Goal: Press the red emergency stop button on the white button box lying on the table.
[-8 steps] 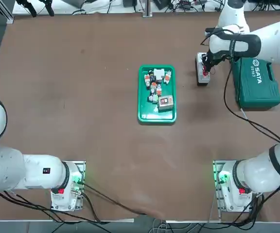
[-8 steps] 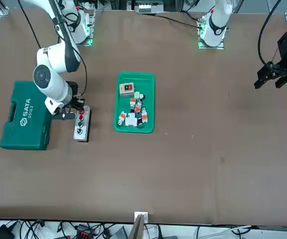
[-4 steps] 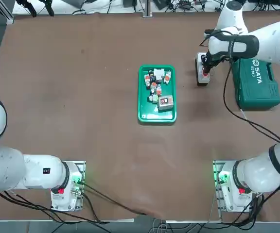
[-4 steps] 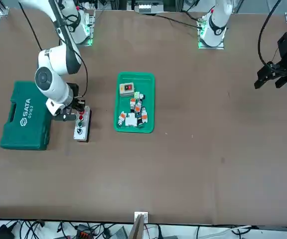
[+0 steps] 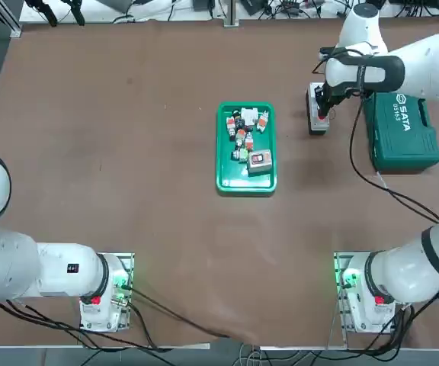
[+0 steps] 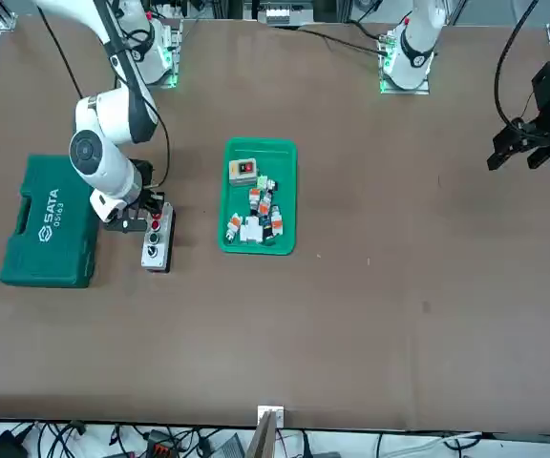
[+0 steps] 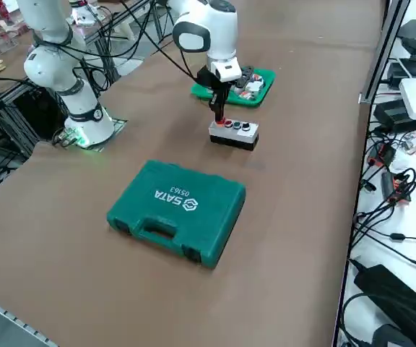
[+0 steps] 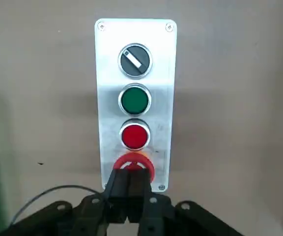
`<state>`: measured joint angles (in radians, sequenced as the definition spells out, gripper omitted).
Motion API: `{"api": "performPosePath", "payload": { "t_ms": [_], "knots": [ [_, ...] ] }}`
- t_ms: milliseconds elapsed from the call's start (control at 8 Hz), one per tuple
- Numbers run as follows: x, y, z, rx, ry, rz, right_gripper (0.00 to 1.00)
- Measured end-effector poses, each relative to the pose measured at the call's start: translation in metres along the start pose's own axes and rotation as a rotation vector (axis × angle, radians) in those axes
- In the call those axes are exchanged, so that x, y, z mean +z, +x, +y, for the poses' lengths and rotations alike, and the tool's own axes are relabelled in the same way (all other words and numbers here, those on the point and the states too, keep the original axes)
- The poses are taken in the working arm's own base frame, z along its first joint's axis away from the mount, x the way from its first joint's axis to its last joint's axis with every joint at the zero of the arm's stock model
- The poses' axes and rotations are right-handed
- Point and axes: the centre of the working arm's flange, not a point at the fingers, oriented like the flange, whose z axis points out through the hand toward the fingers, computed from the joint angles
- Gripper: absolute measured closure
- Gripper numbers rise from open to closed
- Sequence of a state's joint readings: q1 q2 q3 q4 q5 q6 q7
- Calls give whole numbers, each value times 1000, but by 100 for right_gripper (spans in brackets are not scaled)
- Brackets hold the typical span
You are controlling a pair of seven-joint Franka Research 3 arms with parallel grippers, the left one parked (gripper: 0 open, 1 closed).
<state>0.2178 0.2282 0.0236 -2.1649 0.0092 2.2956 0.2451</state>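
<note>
The white button box lies on the table between the green tray and the green case, also visible in the top view and the front view. It carries a black selector, a green button, a small red button, and at one end the red emergency stop button. My right gripper is shut, its two fingers pressed together, with the tips right over that red mushroom head and covering most of it. From the side, the gripper points straight down onto the box's red end.
A green SATA case lies close beside the box, on the side away from the tray. A green tray holding several small parts, including a grey block with a red face, sits mid-table. A black cable hangs from my wrist.
The right arm has shifted slightly over the box, with the shut gripper staying at the red end. The box, the tray and the case have not moved.
</note>
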Motion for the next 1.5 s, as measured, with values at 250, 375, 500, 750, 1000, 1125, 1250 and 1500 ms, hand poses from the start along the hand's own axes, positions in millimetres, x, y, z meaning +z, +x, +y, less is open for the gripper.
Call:
{"api": "performPosePath", "payload": {
  "t_ms": [250, 375, 500, 750, 1000, 1125, 1250, 1500],
  "knots": [
    [0, 0, 0, 1, 0, 1, 99],
    [1, 0, 0, 2, 1, 2, 99],
    [1, 1, 0, 3, 2, 6, 99],
    [5, 1, 0, 5, 4, 18, 99],
    [5, 1, -1, 11, 9, 37, 99],
    [5, 2, -2, 14, 11, 44, 99],
    [5, 2, -2, 16, 12, 46, 99],
    [4, 2, -2, 17, 12, 47, 99]
  ]
}}
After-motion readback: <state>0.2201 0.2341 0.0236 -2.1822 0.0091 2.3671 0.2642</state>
